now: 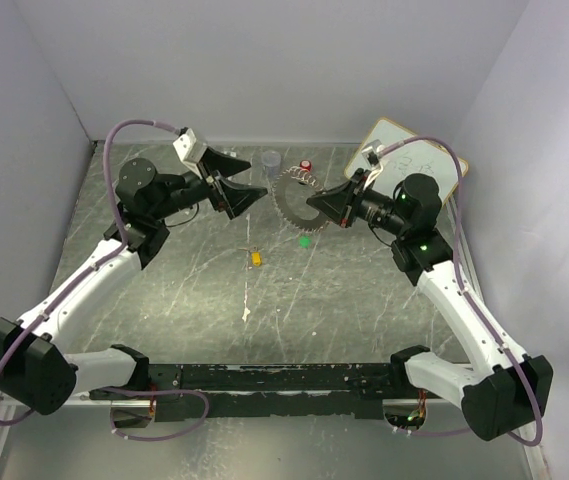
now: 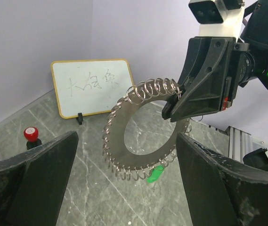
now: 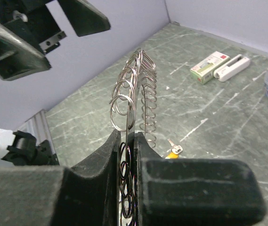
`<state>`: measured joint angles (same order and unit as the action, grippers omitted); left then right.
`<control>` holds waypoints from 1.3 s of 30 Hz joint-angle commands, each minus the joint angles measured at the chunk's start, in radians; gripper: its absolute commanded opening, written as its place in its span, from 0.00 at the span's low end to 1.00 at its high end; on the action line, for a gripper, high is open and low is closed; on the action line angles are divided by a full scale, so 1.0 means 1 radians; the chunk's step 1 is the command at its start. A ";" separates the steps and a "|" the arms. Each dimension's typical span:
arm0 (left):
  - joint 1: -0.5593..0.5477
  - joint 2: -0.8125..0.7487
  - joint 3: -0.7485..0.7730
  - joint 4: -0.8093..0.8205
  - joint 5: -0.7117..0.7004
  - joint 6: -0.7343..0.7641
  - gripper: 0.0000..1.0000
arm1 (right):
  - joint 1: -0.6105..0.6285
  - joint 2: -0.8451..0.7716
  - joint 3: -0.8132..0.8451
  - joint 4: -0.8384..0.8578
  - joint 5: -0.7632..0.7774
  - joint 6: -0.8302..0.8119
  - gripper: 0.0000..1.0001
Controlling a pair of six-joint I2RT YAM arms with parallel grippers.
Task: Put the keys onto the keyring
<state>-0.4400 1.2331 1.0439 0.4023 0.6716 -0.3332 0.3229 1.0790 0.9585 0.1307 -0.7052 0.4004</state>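
R pincer [image 1: 316, 203] pinching keyring [image 2: 115, 141]; L pincer [image 1: 256, 180] spread; cup [image 1: 270, 158] contents unclear.

The left arm [image 1: 74, 290] and right arm [image 1: 464, 310] have white links between bulky black joints. A mauve cable [image 1: 112, 165] loops along each. The left pincer [image 1: 256, 182] and right pincer [image 1: 314, 204] are matt black, with scuffed wedge fingers [image 2: 30, 179]. Small green lights [image 1: 423, 245] glow on the right arm.

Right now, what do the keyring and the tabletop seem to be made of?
The keyring: probably steel, a thin flat ring with a brushed silvery sheen, fringed with shiny wire loops. The tabletop: grey-green stone or a stone-print sheet, pale veins, dull finish; unclear which.
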 commanded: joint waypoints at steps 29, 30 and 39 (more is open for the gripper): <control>-0.073 0.065 -0.031 0.159 0.074 -0.162 0.80 | 0.216 -0.033 -0.021 -0.074 0.315 -0.243 0.00; -0.083 0.076 -0.025 0.165 0.075 -0.165 0.80 | 0.228 -0.028 -0.018 -0.076 0.327 -0.246 0.00; -0.139 0.162 0.043 0.154 0.084 -0.159 0.79 | 0.292 -0.007 -0.008 -0.078 0.378 -0.258 0.00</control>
<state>-0.5617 1.3697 1.0290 0.5266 0.7177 -0.4870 0.5957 1.0767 0.9092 0.0162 -0.3660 0.1638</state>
